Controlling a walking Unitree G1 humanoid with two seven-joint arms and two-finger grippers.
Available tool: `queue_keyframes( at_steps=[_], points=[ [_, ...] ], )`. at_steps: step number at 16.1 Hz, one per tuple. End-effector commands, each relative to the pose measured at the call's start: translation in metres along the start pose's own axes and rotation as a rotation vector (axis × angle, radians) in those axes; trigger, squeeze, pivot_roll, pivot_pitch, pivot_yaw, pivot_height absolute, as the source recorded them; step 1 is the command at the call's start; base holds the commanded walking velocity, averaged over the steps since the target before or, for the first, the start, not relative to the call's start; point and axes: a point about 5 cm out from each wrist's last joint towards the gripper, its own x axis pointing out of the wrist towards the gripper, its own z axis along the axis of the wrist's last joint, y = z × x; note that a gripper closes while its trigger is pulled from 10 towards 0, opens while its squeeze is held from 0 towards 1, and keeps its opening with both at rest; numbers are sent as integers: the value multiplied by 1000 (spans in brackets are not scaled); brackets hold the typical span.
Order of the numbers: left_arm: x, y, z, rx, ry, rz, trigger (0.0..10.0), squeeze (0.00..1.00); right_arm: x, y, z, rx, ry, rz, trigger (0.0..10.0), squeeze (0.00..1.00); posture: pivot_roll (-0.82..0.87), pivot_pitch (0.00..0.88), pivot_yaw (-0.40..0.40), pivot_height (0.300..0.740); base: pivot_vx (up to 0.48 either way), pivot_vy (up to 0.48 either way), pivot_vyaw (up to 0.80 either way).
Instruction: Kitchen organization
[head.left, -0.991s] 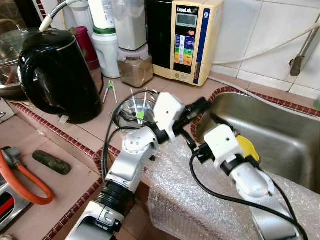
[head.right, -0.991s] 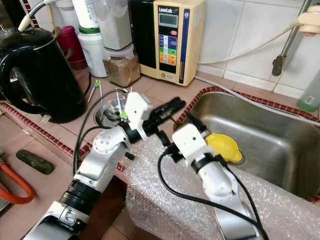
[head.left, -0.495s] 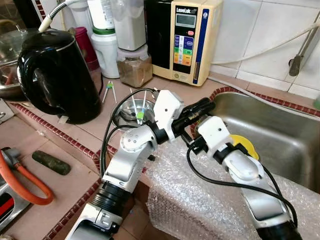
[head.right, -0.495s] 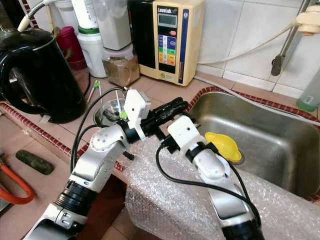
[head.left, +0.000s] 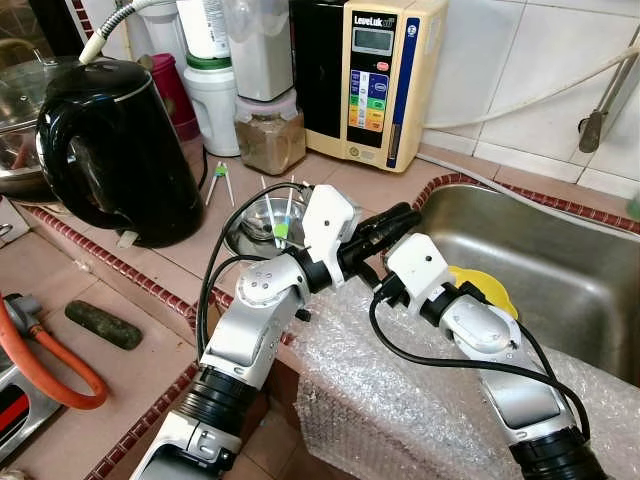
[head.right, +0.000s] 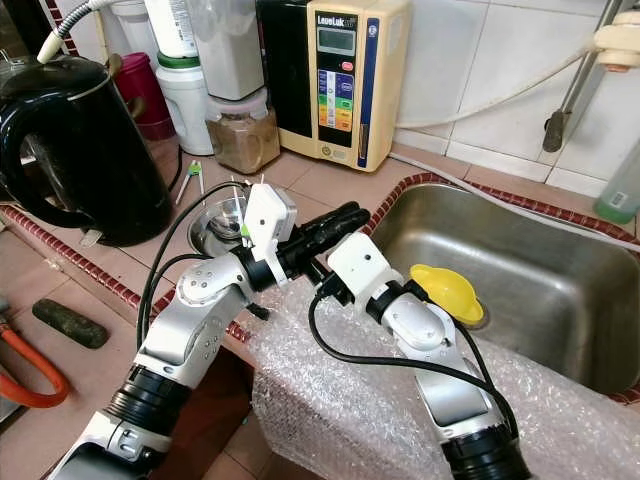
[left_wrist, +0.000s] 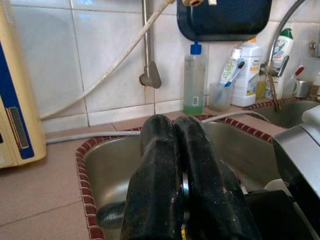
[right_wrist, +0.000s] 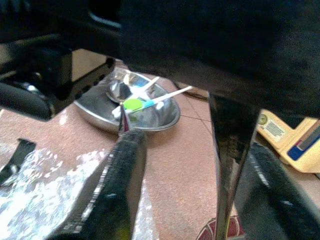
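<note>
At the tiled bench (head.left: 330, 185), the left pincer (head.left: 400, 217), fingers closed on a thin metal utensil, reaches over the sink (head.left: 560, 250) rim, crossing the right pincer (right_wrist: 175, 165), spread wide and empty, facing a steel bowl (right_wrist: 150, 112) of utensils. A black kettle (head.left: 115, 150), jars and water ionizer (head.left: 365, 75) crowd behind; a yellow funnel (head.right: 445, 290) sits in the sink.

The sink (head.left: 580, 270) is brushed, dull-shining steel. Beside it the counter (head.left: 130, 290) is matt terracotta tile, and clear bubble wrap (head.left: 400, 400) drapes its edge. The kettle (head.left: 115, 150) is glossy black plastic; the small bowl (head.left: 262, 215) near it is polished metal.
</note>
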Motion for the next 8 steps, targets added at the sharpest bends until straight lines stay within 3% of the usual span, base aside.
queue_keyframes(
  at_steps=[1,8],
  points=[
    [10,-14,14,32,-55,-90,0,0,2,7,-12,7,67,43,0,0,-25,0,57,740,0,0,0],
    [10,-14,15,30,-56,-85,0,0,1,1,-17,-37,75,31,0,0,-23,0,58,740,0,0,0]
  ],
)
